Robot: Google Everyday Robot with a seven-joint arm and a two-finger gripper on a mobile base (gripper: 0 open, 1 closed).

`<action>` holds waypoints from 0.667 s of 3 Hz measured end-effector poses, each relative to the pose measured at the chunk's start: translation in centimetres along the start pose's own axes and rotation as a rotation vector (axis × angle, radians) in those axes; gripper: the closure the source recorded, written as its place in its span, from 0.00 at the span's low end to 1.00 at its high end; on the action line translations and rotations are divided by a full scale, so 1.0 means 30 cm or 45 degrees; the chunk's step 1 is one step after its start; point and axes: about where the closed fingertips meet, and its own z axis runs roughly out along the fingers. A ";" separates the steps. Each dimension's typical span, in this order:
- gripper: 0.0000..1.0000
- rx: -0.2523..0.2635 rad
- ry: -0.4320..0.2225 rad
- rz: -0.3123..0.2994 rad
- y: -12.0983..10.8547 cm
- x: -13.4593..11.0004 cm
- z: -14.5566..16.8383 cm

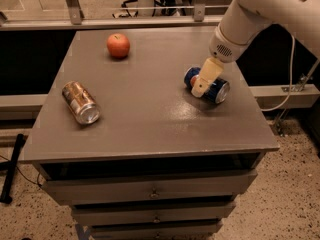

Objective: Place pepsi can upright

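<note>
The pepsi can (216, 88) is dark blue and lies on its side at the right of the grey table (150, 109), its silver end facing front right. My gripper (201, 85) hangs from the white arm (260, 9) and comes down from the upper right. It is right at the can's left part, covering some of its logo. The can rests on the table top.
A bronze-brown can (81, 102) lies on its side at the table's left. A red apple (118, 45) sits at the back. The table's right edge is close to the pepsi can. Drawers (150, 186) are below the front edge, and a metal rail (125, 21) runs behind.
</note>
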 end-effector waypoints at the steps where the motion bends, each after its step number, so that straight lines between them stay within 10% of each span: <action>1: 0.00 -0.017 0.012 0.065 0.001 -0.039 0.047; 2: 0.00 -0.019 0.041 0.097 0.022 -0.078 0.087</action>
